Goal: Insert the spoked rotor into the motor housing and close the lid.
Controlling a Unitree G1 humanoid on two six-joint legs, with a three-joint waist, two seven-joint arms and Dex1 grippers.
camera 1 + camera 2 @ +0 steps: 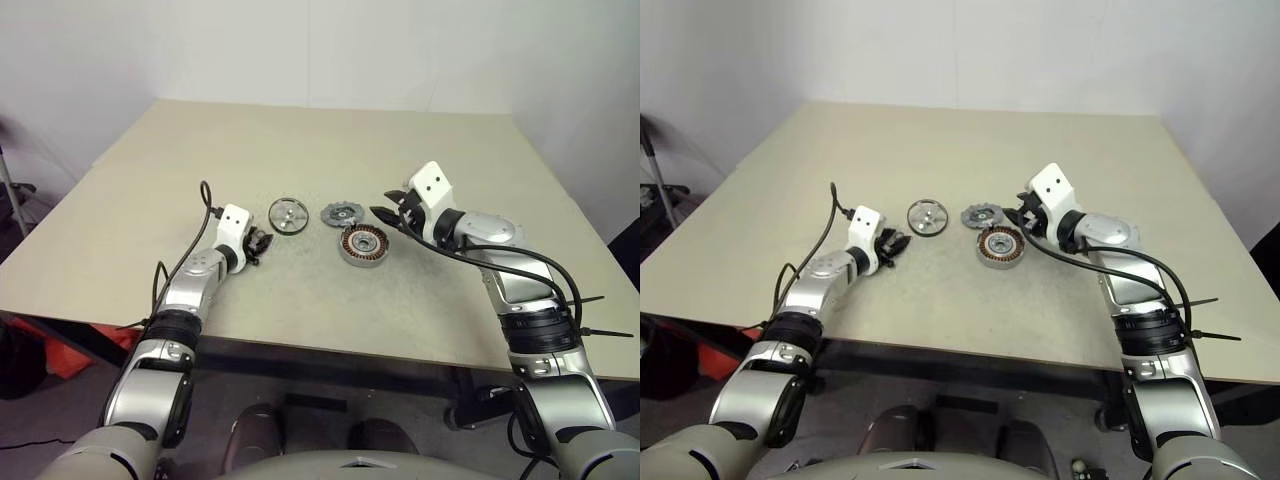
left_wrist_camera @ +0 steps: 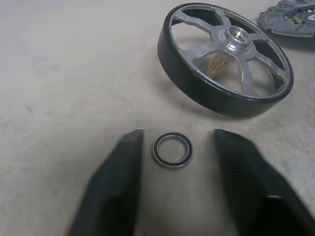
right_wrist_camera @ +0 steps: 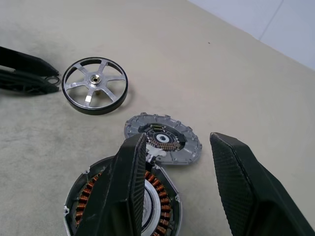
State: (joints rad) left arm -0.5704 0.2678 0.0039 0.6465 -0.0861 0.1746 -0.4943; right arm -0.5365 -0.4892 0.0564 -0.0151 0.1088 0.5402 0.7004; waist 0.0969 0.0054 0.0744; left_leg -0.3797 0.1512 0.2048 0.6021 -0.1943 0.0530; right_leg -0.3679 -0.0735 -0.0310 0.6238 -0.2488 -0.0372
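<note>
Left claw sits low over the worktop, fingers apart, straddling a small black ring that lies flat between the tips; nothing gripped. Spoked rotor rests just beyond it, tilted, far edge lifted on its hub shaft. Right claw hovers above the motor housing, fingers apart and empty. Lid lies flat, touching or just beside the housing's far edge; rotor well apart from both.

Step in hand, as I judge it: left claw closing in to pick up, but it is lined up on the loose ring, not the rotor.

Risks:
- Claw shuts on the ring instead of the rotor. Cause: ring sits dead centre between the fingers; rotor lies beyond the tips.
- Ring gets pushed or flicked away. Cause: thin, flat, hard to pinch off a bare surface.
- Rotor rolls or skids when reached. Cause: it is already tilted, and the smooth black rim offers little bite.
- Rotor enters the housing skewed. Cause: shaft must meet the central hub squarely; any tilt jams against the windings.
- Lid is knocked. Cause: it lies close to the housing, under the right claw's approach.
</note>
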